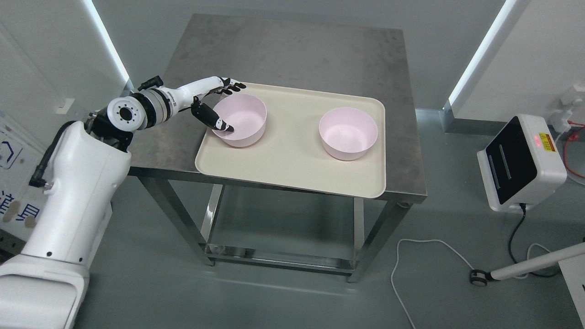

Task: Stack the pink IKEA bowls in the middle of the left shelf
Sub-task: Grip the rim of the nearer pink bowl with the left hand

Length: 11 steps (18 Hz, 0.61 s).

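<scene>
Two pink bowls are sitting apart on the tray, so none of the stacking is showing as done. Largest in the scene, a metal table (292,59) is standing in the middle of the grey floor, and nothing resembling a shelf is appearing anywhere in the head view, so where the stack should end up cannot be told from here. A cream tray (292,169) is lying on the tabletop, with its near edge overhanging the front of the table slightly. The left arm is reaching in from the lower left across the table's left side. On the tray the left bowl (244,116) is resting upright near the left end, and the right bowl (348,132) is resting upright toward the right end, well apart from it. The left hand (215,103) is straddling the left bowl's left rim: the thumb is dipping inside the bowl while the fingers (231,87) are at the far side, though whether the rim is pinched between them, and how firmly, is hard to tell. The bowl is not looking lifted. The right arm is not showing. By this reading the task is sitting at its opening grasp, with lifting, nesting and placing all remaining.
</scene>
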{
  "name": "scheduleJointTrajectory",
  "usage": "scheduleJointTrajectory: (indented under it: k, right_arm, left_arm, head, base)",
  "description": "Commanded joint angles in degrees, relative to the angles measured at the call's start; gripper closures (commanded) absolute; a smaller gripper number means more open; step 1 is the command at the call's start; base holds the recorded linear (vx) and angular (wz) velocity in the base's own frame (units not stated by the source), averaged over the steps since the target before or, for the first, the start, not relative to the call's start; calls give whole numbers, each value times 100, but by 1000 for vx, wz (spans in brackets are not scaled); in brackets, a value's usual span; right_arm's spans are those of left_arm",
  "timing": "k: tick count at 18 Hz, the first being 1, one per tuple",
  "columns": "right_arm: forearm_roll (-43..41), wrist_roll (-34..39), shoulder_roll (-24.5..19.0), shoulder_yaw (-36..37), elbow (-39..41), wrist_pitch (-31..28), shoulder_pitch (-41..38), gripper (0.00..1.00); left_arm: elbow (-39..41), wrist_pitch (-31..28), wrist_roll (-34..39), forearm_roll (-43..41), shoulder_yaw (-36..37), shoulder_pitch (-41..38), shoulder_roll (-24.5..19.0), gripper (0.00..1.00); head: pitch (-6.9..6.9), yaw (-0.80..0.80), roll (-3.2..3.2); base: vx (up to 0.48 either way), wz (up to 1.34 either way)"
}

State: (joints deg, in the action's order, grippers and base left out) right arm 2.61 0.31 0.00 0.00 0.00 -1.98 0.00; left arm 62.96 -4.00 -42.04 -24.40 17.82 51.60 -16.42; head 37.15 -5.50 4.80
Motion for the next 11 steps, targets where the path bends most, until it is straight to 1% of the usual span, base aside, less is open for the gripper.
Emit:
scheduleJointTrajectory:
  k: [1,4,6,9,11]
  right_arm:
    - [-261,4,100,70,193,5,-167,0]
    - [-261,4,100,70,193,5,-167,0]
    - [-261,4,100,70,193,5,-167,0]
    - [-261,4,100,62,193,5,-167,0]
    - [-261,4,100,62,193,-4,-167,0]
  left_arm:
    - [-337,-13,-42,-38,-120,78,630,29]
    - [-337,-13,-41,-38,-216,174,727,32]
    - [-337,-13,-42,-38,-331,183,728,39]
    - [-337,-5,-33,-47,-340,175,728,41]
    - [-337,4,-24,-47,-340,183,719,47]
  head:
    - [0,0,0]
    - [0,0,0]
    - [0,0,0]
    - [0,0,0]
    - [0,0,0]
  base:
    - [0,0]
    - [0,0]
    - [0,0]
    - [0,0]
    - [0,0]
